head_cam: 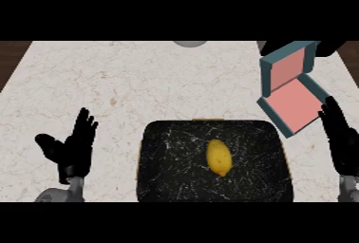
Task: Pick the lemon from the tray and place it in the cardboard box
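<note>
Lemon (219, 157): yellow, oval, lying lengthwise slightly right of centre on the tray, untouched by either hand.

Tray (168, 166): black with white marbling, rounded corners, at the near middle of the table.

Cardboard box (293, 90): teal outside, pink inside, lid hinged open and raised at the far side; stands tilted beyond the tray's far right corner.

Right hand (341, 142): just right of the tray, near the box's near edge, fingers spread upward, holding nothing.

Left hand (72, 147): left of the tray, fingers spread upward, thumb out, resting.

Table (126, 80): pale marble top.
</note>
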